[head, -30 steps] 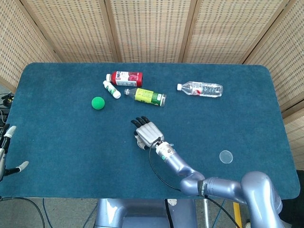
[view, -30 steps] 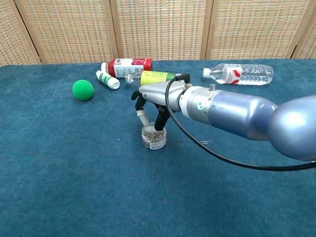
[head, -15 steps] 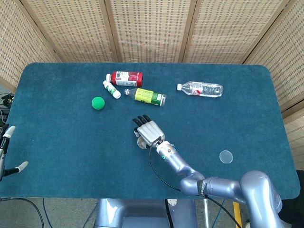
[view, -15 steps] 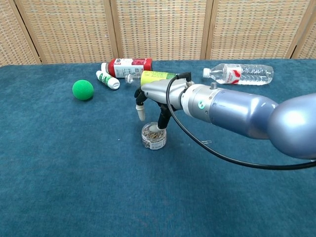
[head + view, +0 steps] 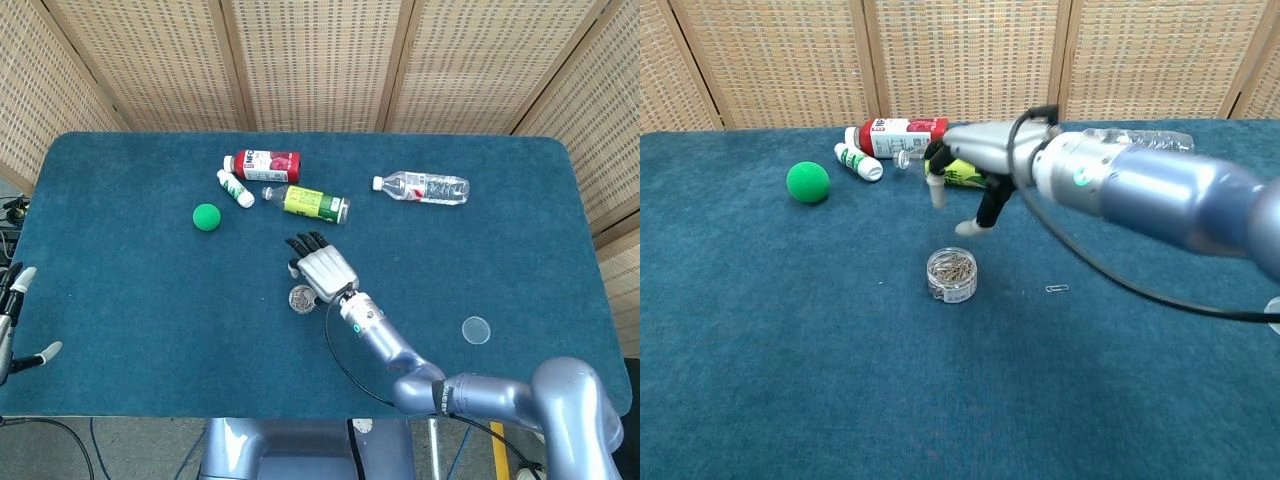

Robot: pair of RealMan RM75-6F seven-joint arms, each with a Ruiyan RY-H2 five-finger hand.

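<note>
Fingers spread and empty, the right hand hangs above a small clear round tub of metal paper clips, which stands upright and lidless on the blue felt-covered table. Nothing is pinched between the fingertips, which point down with open air between them and the tub's rim. In the head view the tub sits just beside the palm, at its left edge. One loose paper clip lies on the cloth near the tub, apart from it. A flat clear round lid lies well off toward the table's right side, which would explain the open top.

Behind the hand lie a yellow-labelled bottle, a red-labelled bottle, a small white bottle with green print and a clear water bottle, all on their sides. A green foam ball rests by itself to the left. The left hand shows only at the frame's edge, fingers apart, holding nothing.
</note>
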